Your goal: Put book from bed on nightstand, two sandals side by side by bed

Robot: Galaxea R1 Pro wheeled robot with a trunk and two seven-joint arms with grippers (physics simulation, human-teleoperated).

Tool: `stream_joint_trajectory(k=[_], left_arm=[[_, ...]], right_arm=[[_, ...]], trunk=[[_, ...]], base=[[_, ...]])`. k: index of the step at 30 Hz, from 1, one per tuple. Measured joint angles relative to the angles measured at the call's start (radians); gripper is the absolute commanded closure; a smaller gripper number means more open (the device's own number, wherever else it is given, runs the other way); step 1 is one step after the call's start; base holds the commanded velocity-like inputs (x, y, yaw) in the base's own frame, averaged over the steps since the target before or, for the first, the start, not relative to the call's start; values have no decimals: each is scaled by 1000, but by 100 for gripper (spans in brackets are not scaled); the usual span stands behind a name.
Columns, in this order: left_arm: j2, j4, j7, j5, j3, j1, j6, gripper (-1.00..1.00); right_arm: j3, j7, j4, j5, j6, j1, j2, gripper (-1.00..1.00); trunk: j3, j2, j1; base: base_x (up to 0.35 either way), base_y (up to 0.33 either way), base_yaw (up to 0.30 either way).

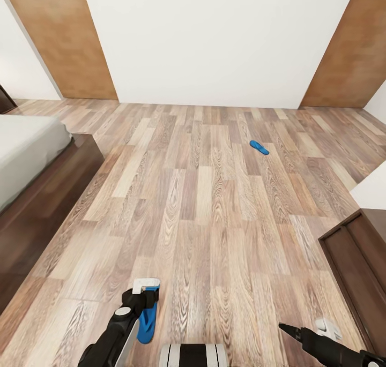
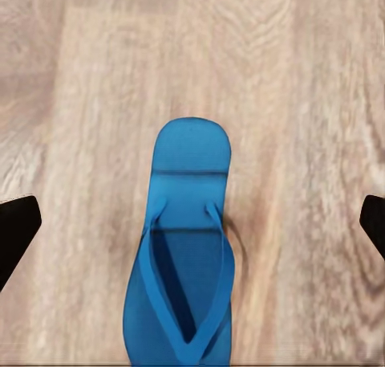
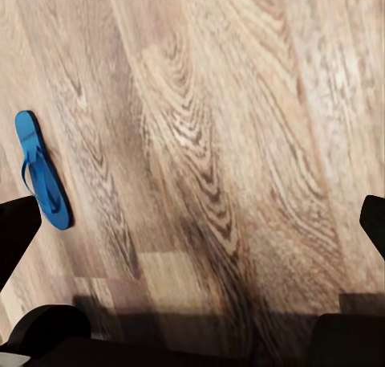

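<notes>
The left gripper (image 2: 192,222), seen from its wrist camera, has its black fingertips spread wide at the two edges, with a bright blue flip-flop sandal (image 2: 186,246) lying flat on the brown wood-plank floor (image 2: 72,102) between them, untouched. The head view shows that sandal (image 1: 148,313) partly behind the left arm, and a second blue sandal (image 1: 259,147) well apart, far out on the floor. The right gripper (image 3: 192,222) is likewise spread, holding nothing; its camera catches one blue sandal (image 3: 42,170). The dark-framed bed with pale mattress (image 1: 27,158) stands at the left, a dark brown cabinet (image 1: 359,260) at the right.
</notes>
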Motion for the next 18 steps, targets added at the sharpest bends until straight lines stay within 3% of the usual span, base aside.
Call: stream_joint_trajectory(k=[15,16,18], left_arm=[[-1,1,1,0,-2,0,3,-100],[-1,1,1,0,-2,0,4,-100],[-1,1,1,0,-2,0,4,-100]], right_arm=[[-3,17,-1,-13,4,1,-2,-100],[-7,84,-1,-43,5,1,-4,-100],[-8,142,-1,-62,6,1,-7,-100]], trunk=[[-58,-4,7],[-62,-4,7],[-70,-4,8]], base=[[0,0,0],[0,0,0],[0,0,0]])
